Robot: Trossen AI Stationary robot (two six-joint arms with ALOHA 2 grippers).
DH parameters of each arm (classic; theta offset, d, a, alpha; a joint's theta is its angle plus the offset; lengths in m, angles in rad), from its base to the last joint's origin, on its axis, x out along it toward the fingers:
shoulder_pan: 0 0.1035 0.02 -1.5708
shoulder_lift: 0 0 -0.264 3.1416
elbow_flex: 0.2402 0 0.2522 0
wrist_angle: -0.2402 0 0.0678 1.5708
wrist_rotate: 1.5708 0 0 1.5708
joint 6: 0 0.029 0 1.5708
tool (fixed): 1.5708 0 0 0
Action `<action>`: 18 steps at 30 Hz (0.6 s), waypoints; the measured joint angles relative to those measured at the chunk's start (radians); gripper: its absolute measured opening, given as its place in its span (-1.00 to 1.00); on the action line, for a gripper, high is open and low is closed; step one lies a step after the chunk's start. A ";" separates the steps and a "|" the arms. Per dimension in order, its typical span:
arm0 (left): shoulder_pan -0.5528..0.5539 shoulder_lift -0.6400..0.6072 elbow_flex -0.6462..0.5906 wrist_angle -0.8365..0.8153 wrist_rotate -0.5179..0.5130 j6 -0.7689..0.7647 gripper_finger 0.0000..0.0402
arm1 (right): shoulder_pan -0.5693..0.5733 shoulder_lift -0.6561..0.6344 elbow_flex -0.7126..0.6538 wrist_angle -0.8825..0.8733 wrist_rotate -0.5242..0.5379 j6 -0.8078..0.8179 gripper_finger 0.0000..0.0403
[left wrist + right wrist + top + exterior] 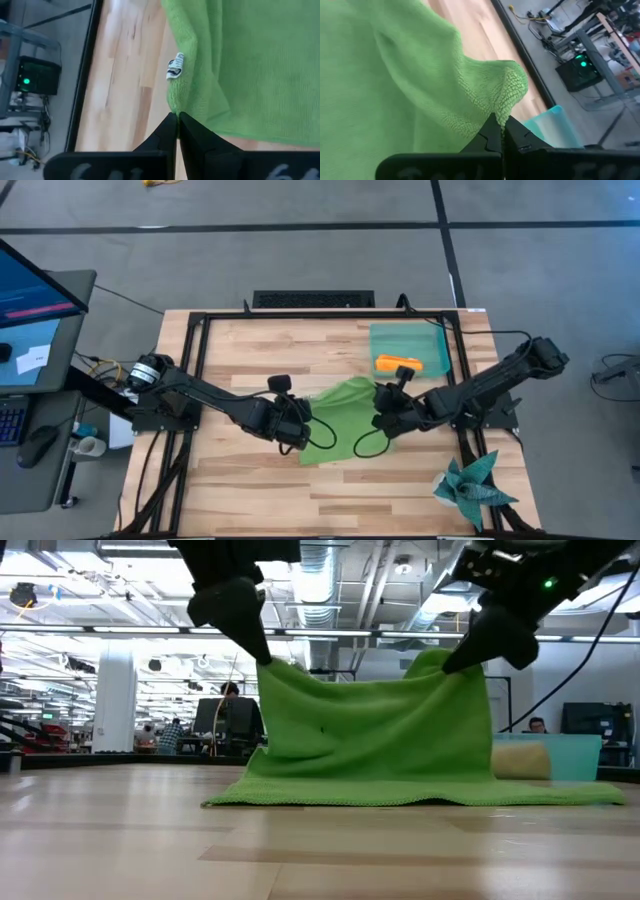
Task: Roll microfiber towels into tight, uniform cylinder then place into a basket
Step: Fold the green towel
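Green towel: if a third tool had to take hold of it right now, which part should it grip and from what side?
Probably the free bottom hem of the green towel, pinched from above. The left tool and right tool are each shut on an upper corner, so the cloth hangs as a sheet with its lower edge lying flat on the table, thin and unobstructed there.

Two towels are showing: one lime green towel (pixel 340 418) held up by both grippers near the middle of the bench (pixel 240 490), and one orange towel (pixel 399 362) sitting rolled inside the single teal basket (pixel 432 338) by the far right corner. One dark teal spiky potted plant is resting at the near right corner. Two arms are reaching over the bench, each carrying one gripper, the left gripper (pixel 303 438) and the right gripper (pixel 380 423).
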 joint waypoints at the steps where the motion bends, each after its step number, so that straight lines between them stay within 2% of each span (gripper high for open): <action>1: 0.006 0.000 0.000 0.000 0.002 0.007 -0.98 | -0.012 0.000 0.000 0.000 0.001 -0.006 -0.96; 3: 0.020 0.000 0.000 -0.001 0.000 0.010 -0.98 | -0.035 0.000 0.000 0.001 0.017 -0.007 -0.96; 6: 0.035 0.000 0.000 -0.006 -0.058 0.054 -0.98 | -0.052 0.000 0.000 0.005 0.061 -0.031 -0.96; 11: 0.065 0.000 0.000 -0.013 -0.089 0.125 -0.98 | -0.054 0.000 0.000 0.008 0.067 -0.072 -0.96; 15: 0.083 0.000 0.002 -0.099 -0.194 0.134 -0.98 | -0.056 0.000 0.000 0.019 0.071 -0.102 -0.96; 18: 0.085 0.000 0.016 -0.166 -0.229 0.091 -0.98 | -0.056 0.000 0.000 0.040 0.068 -0.102 -0.96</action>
